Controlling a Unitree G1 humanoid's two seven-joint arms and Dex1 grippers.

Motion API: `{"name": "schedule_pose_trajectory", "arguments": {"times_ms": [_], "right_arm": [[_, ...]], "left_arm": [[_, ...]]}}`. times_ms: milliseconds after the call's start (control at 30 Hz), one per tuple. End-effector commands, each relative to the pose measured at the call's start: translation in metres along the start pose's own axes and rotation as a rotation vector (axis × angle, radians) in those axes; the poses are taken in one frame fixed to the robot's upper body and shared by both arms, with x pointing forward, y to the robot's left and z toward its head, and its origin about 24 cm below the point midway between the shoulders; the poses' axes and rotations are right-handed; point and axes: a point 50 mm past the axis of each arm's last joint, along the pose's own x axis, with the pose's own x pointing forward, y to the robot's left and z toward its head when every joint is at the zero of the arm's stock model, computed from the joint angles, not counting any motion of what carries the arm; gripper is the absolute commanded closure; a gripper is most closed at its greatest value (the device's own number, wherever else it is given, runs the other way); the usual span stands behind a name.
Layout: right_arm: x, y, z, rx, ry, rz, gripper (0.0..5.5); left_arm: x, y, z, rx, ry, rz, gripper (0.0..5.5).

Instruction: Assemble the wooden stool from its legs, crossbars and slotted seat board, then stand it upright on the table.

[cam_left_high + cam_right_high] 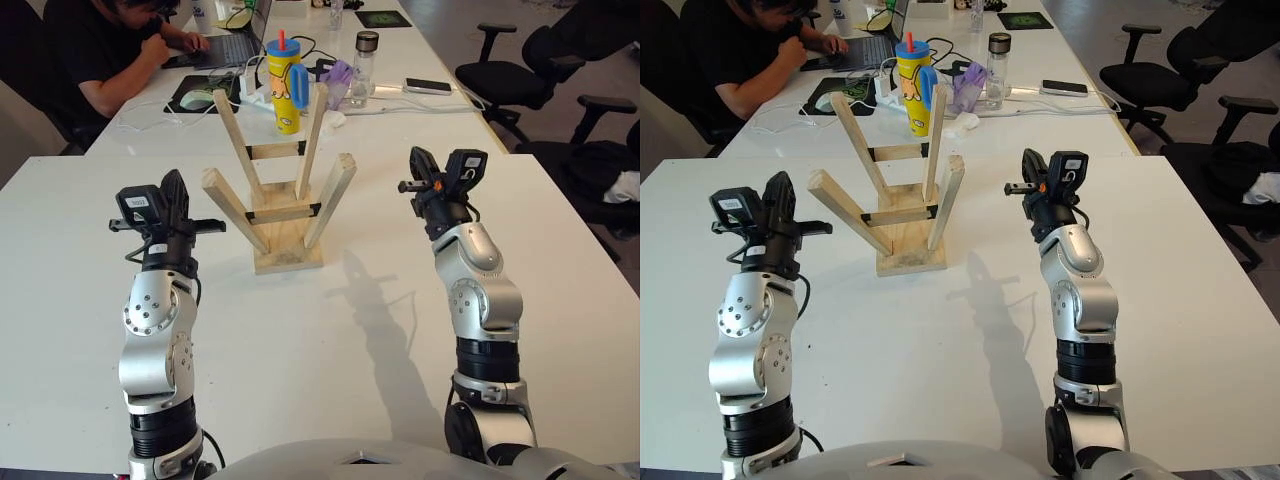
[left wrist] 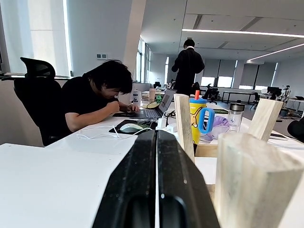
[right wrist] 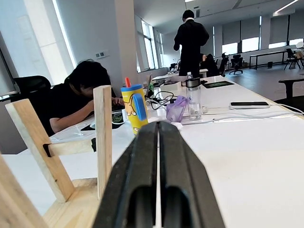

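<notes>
Nearest you, both arms are raised over the near part of the surface (image 1: 330, 370), well apart from each other. The left gripper (image 1: 176, 186) has its two fingers pressed flat together with nothing between them, and the right gripper (image 1: 419, 158) is closed and empty in the same way.

Between them and a little farther out is the stool (image 1: 285, 205), upside down. Its seat board (image 1: 290, 256) lies flat on the surface and the legs (image 1: 333, 203) splay upward. The crossbars (image 1: 285, 213) bridge the legs and look seated at their dark joints, though you cannot check from here how tight those joints are.

By my reading the assembly looks done. What is left for you is to take hold of the stool, turn it over and stand it on its legs.

Beyond it, on the far table, are a yellow cup (image 1: 284, 90) and a bottle (image 1: 364, 68).
</notes>
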Motion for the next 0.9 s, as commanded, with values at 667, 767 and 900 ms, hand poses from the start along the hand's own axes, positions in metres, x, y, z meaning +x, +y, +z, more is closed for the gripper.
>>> {"name": "schedule_pose_trajectory", "arguments": {"times_ms": [667, 767, 900], "right_arm": [[0.051, -0.001, -0.041, -0.123, 0.271, 0.321, 5.5], [0.063, 0.011, -0.038, -0.113, 0.197, 0.453, 5.5], [0.062, 0.029, -0.044, -0.101, 0.197, 0.732, 5.5]], "left_arm": [[-0.03, 0.005, -0.095, 0.2, 0.628, -0.319, 5.45], [-0.029, 0.01, -0.108, 0.273, 0.701, -0.509, 5.45], [-0.016, 0.019, -0.106, 0.292, 0.749, -0.62, 5.45]]}}
